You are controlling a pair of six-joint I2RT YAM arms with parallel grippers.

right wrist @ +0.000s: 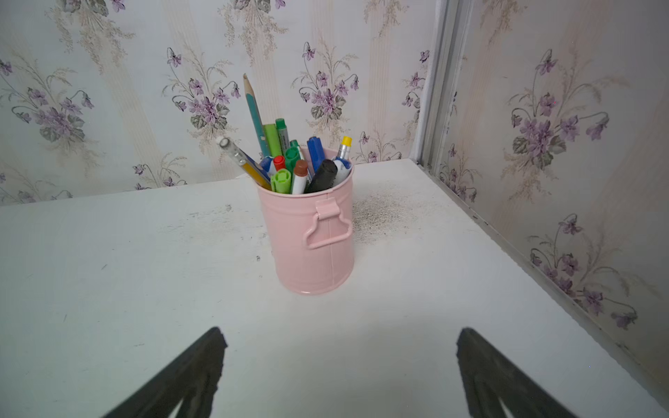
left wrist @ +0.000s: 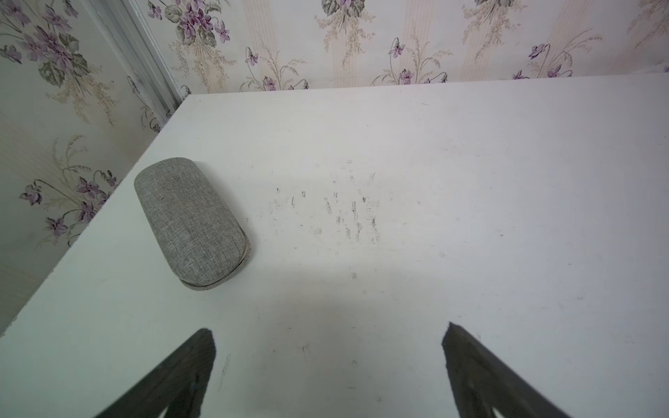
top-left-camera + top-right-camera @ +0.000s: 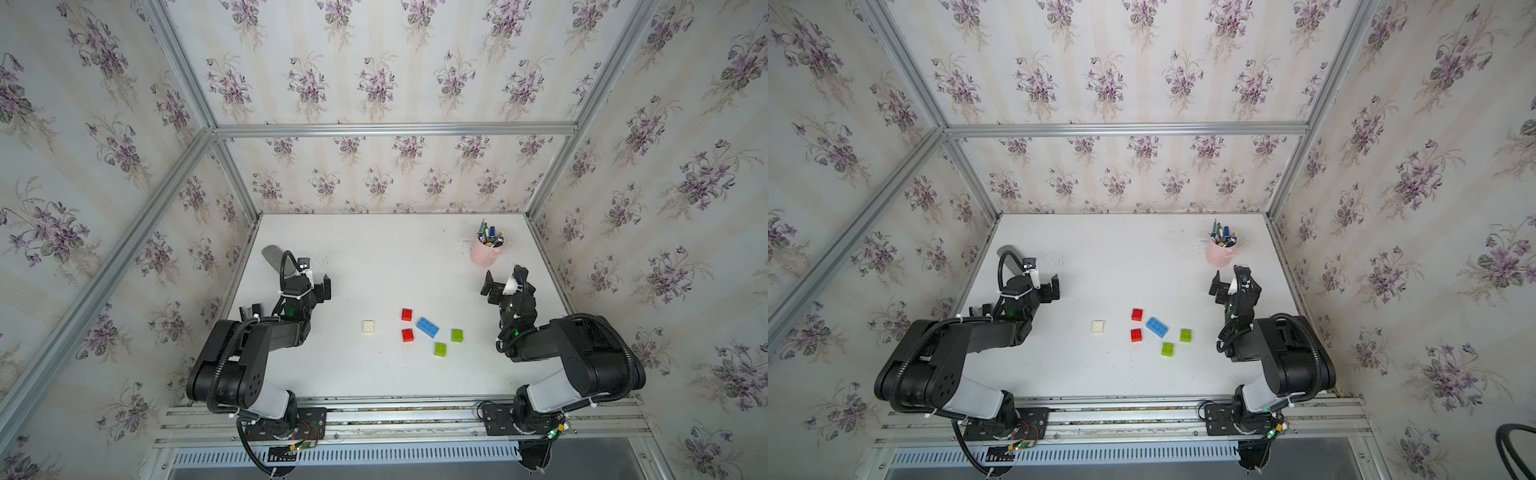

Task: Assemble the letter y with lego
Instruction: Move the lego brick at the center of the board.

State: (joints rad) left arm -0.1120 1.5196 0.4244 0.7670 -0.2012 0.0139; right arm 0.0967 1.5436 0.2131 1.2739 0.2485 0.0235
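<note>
Left gripper (image 2: 327, 336) and right gripper (image 1: 340, 336) are both wide open and hold nothing. Between them the lego (image 3: 407, 314) lies loose on the table (image 3: 374, 257), no bricks joined. Blue brick (image 3: 427, 327) slants from back-left to front-right; white brick (image 3: 368, 326) sits apart to its left.

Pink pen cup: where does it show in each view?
Top view: pink pen cup at the far right of the table, near the back corner.
Top view: same place, a little further left in the picture.
Left wrist: not in it; a grey case shows instead.
Right wrist: mid-picture, handle facing the camera.
Shared landmark: the metal corner post behind the cup.
</note>
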